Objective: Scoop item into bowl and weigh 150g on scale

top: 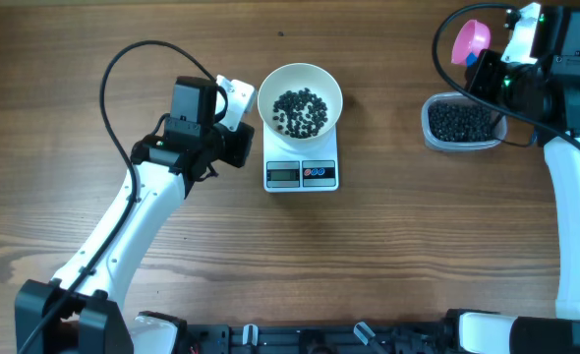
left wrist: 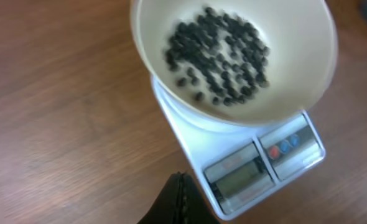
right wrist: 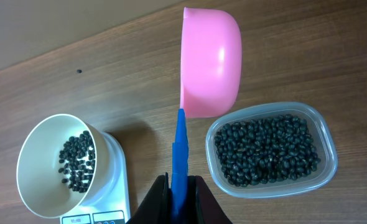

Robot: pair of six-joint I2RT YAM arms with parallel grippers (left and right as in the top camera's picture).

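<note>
A wooden table [top: 418, 246] is carrying everything. Near its middle, the white digital scale [top: 280, 157] is lying flat with its display and red and blue buttons facing the robot. The round white bowl [top: 270, 88] is sitting on the scale's platform, and black beans [top: 300, 110] are covering only part of the bowl's floor in a thin, loose patch. Well apart to the right, a clear plastic tub [right wrist: 329, 155] is standing on the table, holding a much deeper bed of the same beans. A pink scoop [right wrist: 211, 62] is hanging in the air just beyond the tub, tipped on its side, its inside turned from the wrist camera. The right gripper [right wrist: 180, 186] is pinching the scoop's blue handle [right wrist: 180, 143]. The left gripper [left wrist: 181, 186] is hovering beside the scale with its fingers pressed together, gripping nothing.
</note>
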